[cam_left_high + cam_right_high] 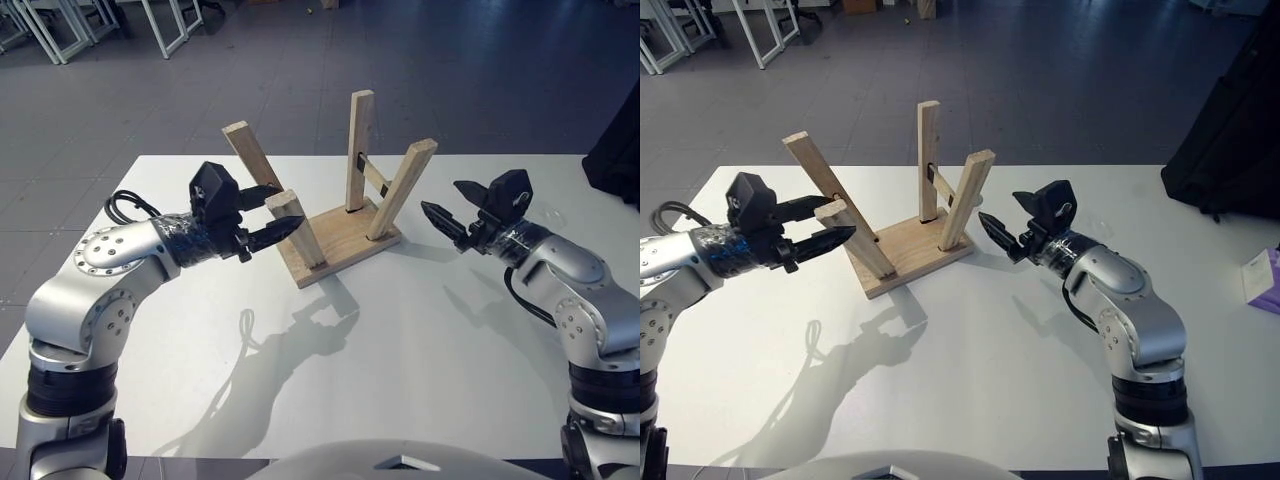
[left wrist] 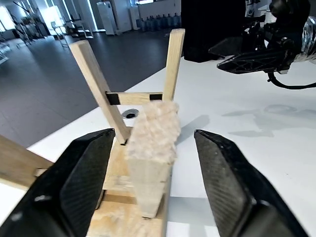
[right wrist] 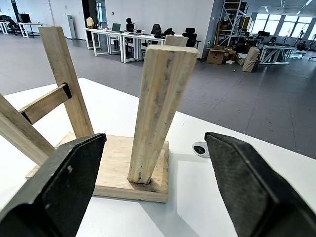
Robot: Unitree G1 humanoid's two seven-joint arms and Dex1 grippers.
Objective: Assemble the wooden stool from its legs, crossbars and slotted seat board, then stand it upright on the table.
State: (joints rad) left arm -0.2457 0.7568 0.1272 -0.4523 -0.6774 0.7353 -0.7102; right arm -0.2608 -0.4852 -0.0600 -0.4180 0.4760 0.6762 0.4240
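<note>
- Left eye view: The stool point(image 1: 350, 230) lies upside down on the table point(image 1: 420, 360), with its seat point(image 1: 335, 252) flat and four legs pointing up. A crossbar point(image 1: 375, 178) bridges the two legs on the stool's right side. The left gripper point(image 1: 287, 210) is spread wide about the top of the near leg point(image 1: 300, 240). The right gripper point(image 1: 440, 197) gapes just beside the right-hand leg point(image 1: 400, 190).
- Right eye view: Neither pincer holds or touches any wood, and each sits close to its own side of the stool. No loose parts lie around the stool.
- Left wrist view: The near leg's rough-cut top stands between the broad black fingers point(image 2: 84, 168) with a gap on either side. Beyond it the crossbar links two more legs.
- Right wrist view: The right-hand leg rises from its slot in the seat between that arm's wide-set fingers point(image 3: 64, 187) and is ungripped.
- Progress: Assembly looks finished, with legs and crossbars seated in the board. What appears left is gripping the stool, flipping it and standing it on its feet on the table.
</note>
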